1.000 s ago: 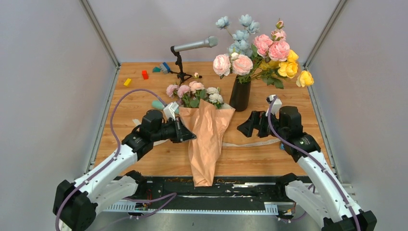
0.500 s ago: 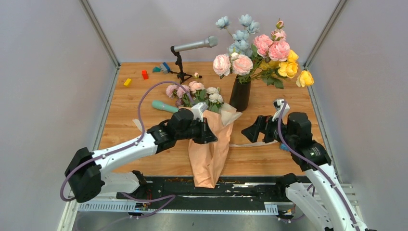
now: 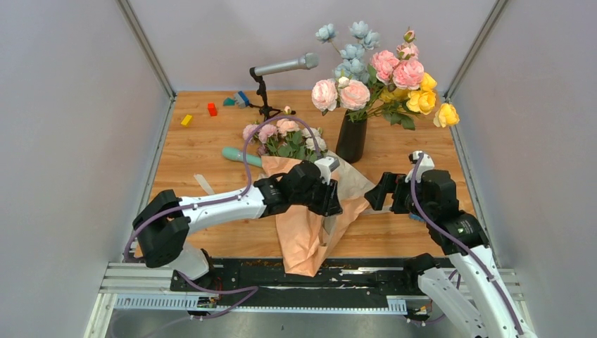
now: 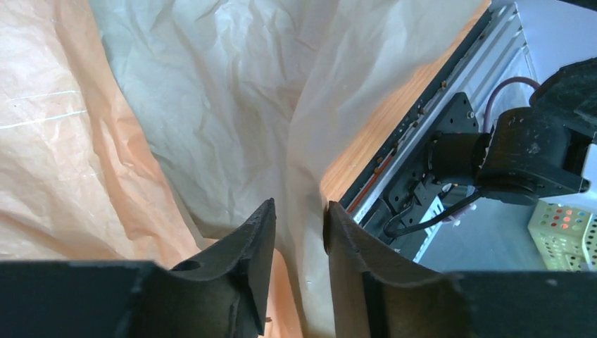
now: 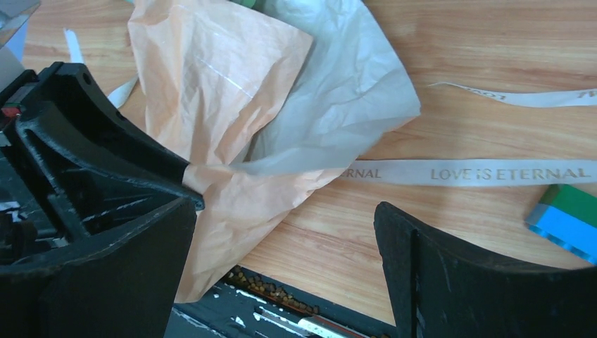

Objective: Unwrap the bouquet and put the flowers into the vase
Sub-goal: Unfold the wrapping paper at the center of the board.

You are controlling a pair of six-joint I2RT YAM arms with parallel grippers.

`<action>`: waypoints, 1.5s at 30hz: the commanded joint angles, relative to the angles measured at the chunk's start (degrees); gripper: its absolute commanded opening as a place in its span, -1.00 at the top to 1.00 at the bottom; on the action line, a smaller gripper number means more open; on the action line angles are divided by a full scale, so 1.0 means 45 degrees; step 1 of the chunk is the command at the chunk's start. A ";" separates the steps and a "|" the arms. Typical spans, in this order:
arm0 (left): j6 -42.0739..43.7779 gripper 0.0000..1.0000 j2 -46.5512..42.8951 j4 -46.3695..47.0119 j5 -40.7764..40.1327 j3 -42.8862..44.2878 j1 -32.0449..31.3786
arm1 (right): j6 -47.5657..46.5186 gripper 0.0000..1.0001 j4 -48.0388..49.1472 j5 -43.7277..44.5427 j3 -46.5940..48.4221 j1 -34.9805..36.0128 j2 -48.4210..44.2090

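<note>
The bouquet (image 3: 303, 232) lies on the table (image 3: 197, 151) with its narrow end toward the near edge. Its crinkled peach wrapping is partly opened, and one flap (image 3: 355, 184) is spread out to the right, showing the pale beige inner side. The flowers (image 3: 284, 137), small pink and cream blooms with green leaves, stick out at the far end. The ribbon (image 5: 479, 172) lies loose and flat beside the wrapping. The vase (image 3: 351, 141), dark and glossy, stands upright just right of the flowers.

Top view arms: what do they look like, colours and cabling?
Left arm and right arm match: white links, bulky black joints and wrists, each trailed by a looping purple cable. Jaws are matte black, curved wedges.
</note>
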 commanded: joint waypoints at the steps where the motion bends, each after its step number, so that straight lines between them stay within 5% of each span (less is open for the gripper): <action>1: 0.1139 -0.07 -0.0481 -0.0279 0.0107 0.0774 -0.0106 | 0.0384 -0.99 -0.0435 0.1401 0.0723 0.0039 -0.0406; 6: 0.2240 -0.73 -0.1576 -0.1621 -0.0237 0.1316 -0.0096 | 0.0456 -1.00 -0.0825 0.2207 0.0978 0.0035 -0.0695; 10: 0.2750 -0.98 -0.2635 -0.3242 -0.1249 0.1620 -0.0051 | 0.0551 -1.00 -0.1502 0.2976 0.1198 0.0038 -0.0702; 15: 0.2595 -1.00 -0.3991 -0.4499 -0.1778 0.1365 0.0558 | 0.1016 -1.00 -0.2015 0.3332 0.1236 0.0053 -0.0742; 24: 0.0497 -1.00 -0.5172 -0.3497 -0.1926 -0.1235 0.3484 | 0.2408 -1.00 -0.2446 0.3890 0.0576 0.0035 -0.0030; 45: -0.0070 -1.00 -0.2320 -0.0733 -0.2731 -0.3055 0.5226 | 0.5718 -1.00 -0.0741 0.4531 -0.2678 0.0027 0.1462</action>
